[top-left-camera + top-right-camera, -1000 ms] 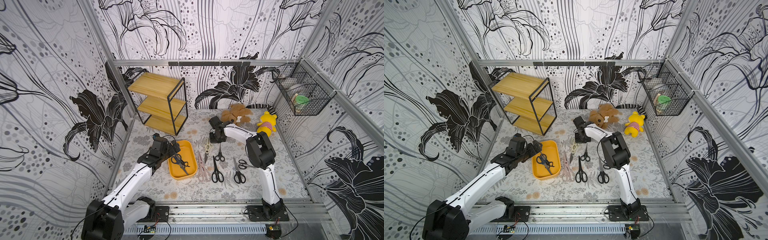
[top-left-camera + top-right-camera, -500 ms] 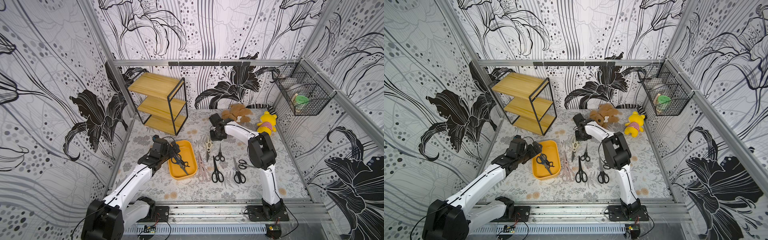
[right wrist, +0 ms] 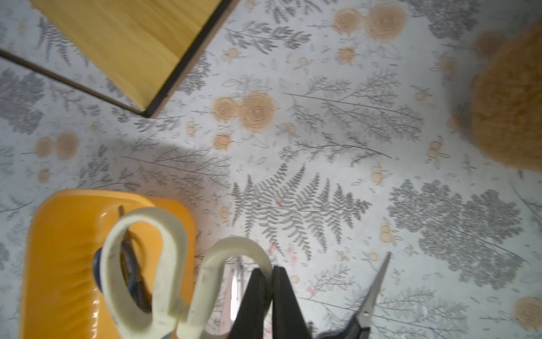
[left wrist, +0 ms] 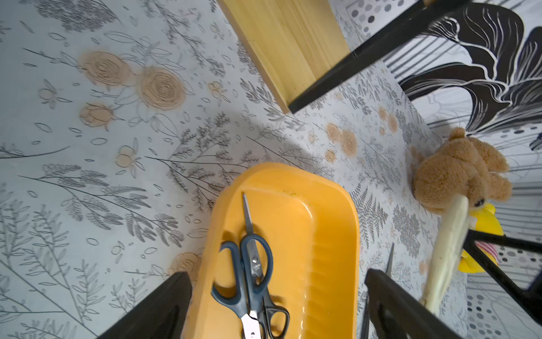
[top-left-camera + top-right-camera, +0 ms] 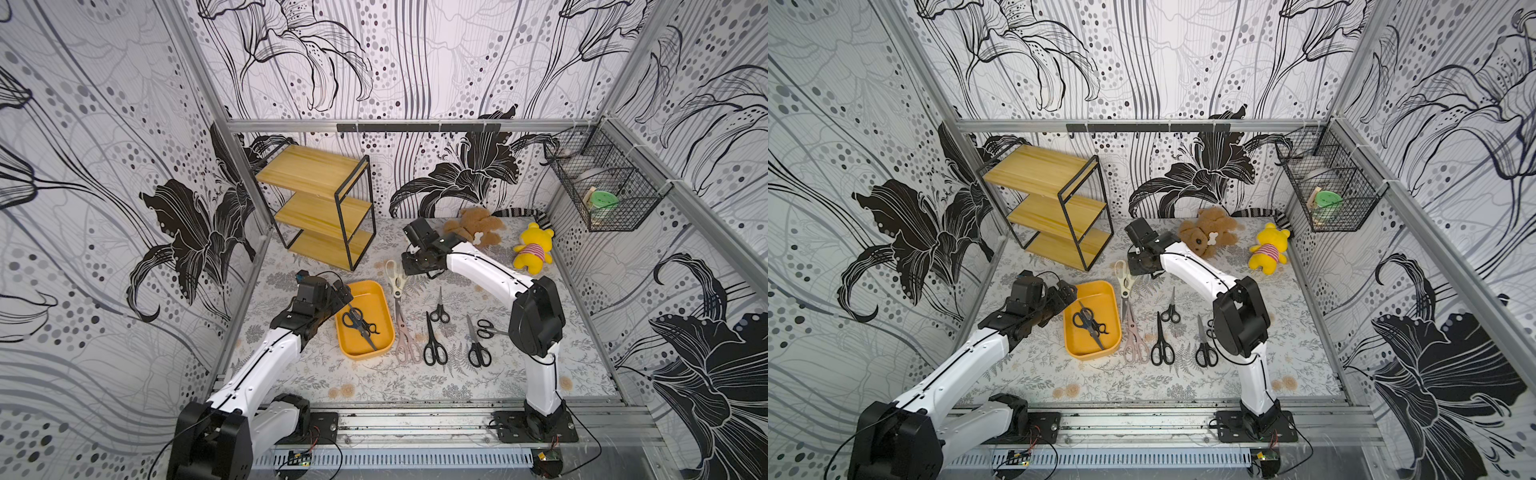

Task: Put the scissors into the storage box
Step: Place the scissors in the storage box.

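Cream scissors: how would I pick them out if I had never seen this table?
Find the orange box in the middle of the table. Just past its far corner, on the side where loose scissors lie, the right gripper pinches one handle loop of the cream scissors. They alone have cream handles; the others are black, blue or pink.

Wooden shelf, brown teddy, yellow plush, wire basket.

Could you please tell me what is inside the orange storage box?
Two pairs of scissors: a dark blue pair lies over a smaller black pair, partly hiding it.
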Motion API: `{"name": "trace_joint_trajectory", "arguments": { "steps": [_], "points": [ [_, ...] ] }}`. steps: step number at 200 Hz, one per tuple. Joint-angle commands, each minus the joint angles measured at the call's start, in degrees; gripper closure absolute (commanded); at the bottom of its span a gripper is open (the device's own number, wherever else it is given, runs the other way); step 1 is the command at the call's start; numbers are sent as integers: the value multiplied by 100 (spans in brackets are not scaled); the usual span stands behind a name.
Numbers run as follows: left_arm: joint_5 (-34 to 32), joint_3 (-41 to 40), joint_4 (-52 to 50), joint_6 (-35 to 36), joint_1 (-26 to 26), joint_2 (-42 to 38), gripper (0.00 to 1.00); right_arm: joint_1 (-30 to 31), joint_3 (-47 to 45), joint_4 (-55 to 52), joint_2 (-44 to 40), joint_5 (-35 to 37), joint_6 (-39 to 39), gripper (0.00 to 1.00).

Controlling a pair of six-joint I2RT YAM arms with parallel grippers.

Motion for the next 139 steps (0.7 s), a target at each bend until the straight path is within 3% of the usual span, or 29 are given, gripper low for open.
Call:
{"name": "trace_joint_trajectory", "arguments": {
  "steps": [1, 55, 139],
  "points": [
    [118, -213, 201, -23, 328, -179, 3, 378, 405, 74, 130, -57, 221, 99],
    [587, -680, 383, -261, 1115, -452, 3, 1093, 934, 178, 711, 122, 407, 99],
    [569, -740, 270, -152, 1275, -645, 3, 1402, 933, 190, 1347, 108, 537, 99]
  ]
}}
